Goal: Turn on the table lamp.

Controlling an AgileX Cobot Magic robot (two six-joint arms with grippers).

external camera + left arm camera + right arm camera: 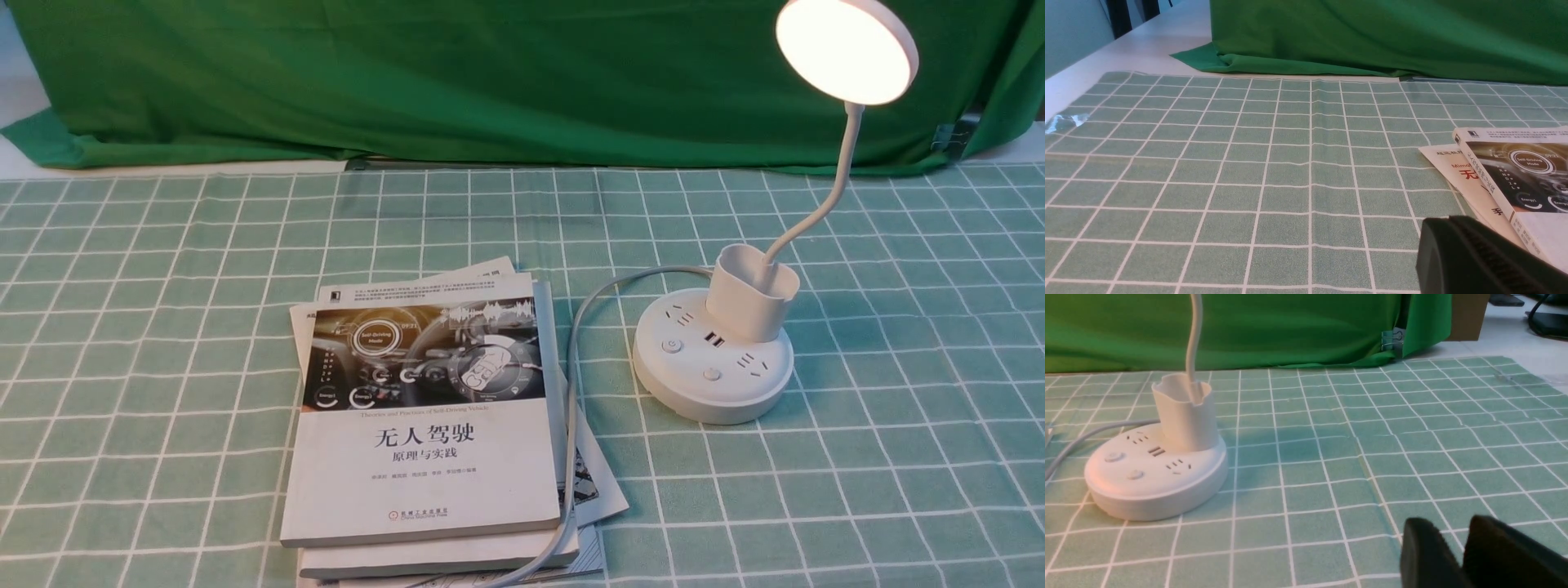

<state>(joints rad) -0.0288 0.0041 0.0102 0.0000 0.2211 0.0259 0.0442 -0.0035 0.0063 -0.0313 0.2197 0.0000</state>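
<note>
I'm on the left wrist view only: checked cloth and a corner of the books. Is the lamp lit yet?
Observer: Yes. The table lamp's disc head glows brightly in the front view.
Operator: Where's its base?
Observer: The round base sits on the cloth to the right of the book stack, apart from it.
Operator: And the cord?
Observer: The cord runs from the base across the stack's right edge.
Operator: Is the right claw on the buttons?
Observer: No. The right claw is off to the side of the base, parted and empty.

Front overview (low wrist views)
</note>
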